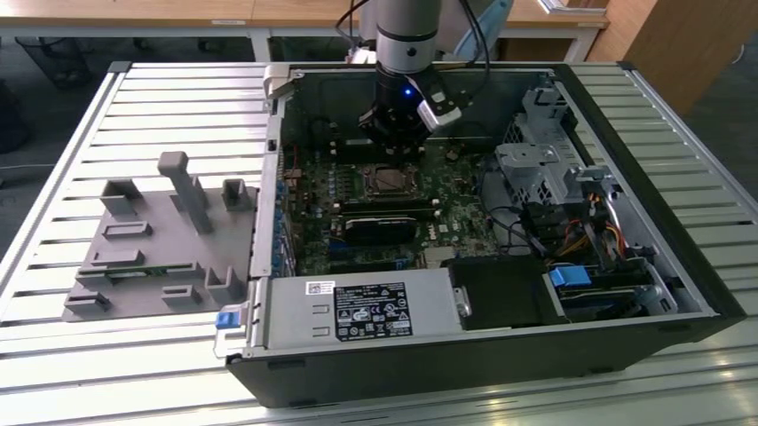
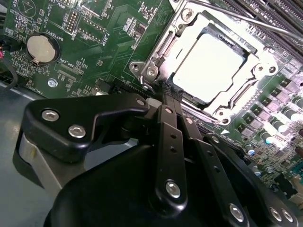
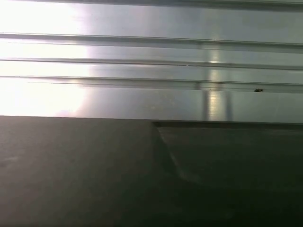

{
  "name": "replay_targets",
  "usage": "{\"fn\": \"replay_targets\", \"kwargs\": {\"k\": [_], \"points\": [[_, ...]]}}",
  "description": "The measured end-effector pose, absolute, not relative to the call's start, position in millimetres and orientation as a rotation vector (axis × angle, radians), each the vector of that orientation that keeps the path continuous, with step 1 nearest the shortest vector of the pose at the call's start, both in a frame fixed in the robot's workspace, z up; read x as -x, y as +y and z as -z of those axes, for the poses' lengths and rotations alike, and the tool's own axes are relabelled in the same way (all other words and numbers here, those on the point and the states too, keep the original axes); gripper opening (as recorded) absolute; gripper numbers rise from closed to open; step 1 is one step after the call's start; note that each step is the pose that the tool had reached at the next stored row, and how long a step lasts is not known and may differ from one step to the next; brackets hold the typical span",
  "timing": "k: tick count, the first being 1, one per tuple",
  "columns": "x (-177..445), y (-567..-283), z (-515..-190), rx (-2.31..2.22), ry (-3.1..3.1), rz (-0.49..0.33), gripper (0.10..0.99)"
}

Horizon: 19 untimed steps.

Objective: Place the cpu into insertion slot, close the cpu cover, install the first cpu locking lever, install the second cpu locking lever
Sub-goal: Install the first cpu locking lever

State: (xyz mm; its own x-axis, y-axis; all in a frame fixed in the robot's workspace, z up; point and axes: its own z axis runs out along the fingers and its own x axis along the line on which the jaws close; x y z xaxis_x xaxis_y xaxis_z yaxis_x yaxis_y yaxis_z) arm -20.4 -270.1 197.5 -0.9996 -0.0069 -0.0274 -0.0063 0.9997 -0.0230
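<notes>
Slatted metal tabletop (image 1: 142,98) carries an open computer case (image 1: 498,346) with its green circuit board (image 1: 462,204) exposed, and a grey fixture block (image 1: 154,257) lies at the exterior view's left. Inside the case the hand (image 2: 171,94) sits low, just beside the insertion slot (image 1: 388,180), its fingers (image 2: 166,137) pressed together with nothing between them. In the second wrist view the cpu (image 2: 208,66) already lies flat in the slot, its dull silver top glaring white under the light, and the cpu cover (image 2: 258,78) appears folded down around it as a thin bright frame. The work therefore seems to stand at the locking levers (a thin metal rod (image 2: 246,19) runs along the far side of the frame, though whether it is latched I cannot tell). The fingertips rest near the frame's corner screw (image 2: 151,72), so any push here calls for a steady, narrow contact on thin metal.
</notes>
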Motion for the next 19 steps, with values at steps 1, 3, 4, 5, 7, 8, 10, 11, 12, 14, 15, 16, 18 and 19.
{"fn": "replay_targets", "kwargs": {"k": [1,3,4,5,7,8,10,11,12,14,15,16,18,19], "points": [[20.3,-269.9,-197.4,0.01,3.114,0.032,0.106],[20.2,-269.9,-197.5,0.01,3.114,0.025,0.106],[20.1,-269.9,-197.5,0.01,3.114,0.021,0.106],[20.0,-269.8,-197.5,0.01,3.114,0.016,0.106],[20.0,-270.0,-197.6,0.01,3.114,0.008,0.106],[19.9,-269.9,-197.6,0.01,3.114,0.003,0.106],[19.8,-269.7,-197.8,0.01,3.113,-0.006,0.106],[19.8,-269.7,-198.0,0.01,3.113,-0.007,0.106],[19.8,-269.7,-198.5,0.009,3.113,-0.007,0.106],[19.9,-269.9,-200.0,0.01,3.113,-0.007,0.106],[19.9,-269.9,-201.0,0.01,3.113,-0.007,0.106],[19.8,-270.0,-202.2,0.01,3.113,-0.006,0.106],[19.9,-270.2,-204.3,0.01,3.113,-0.006,0.106],[19.9,-270.3,-205.7,0.01,3.114,-0.006,0.106]]}}
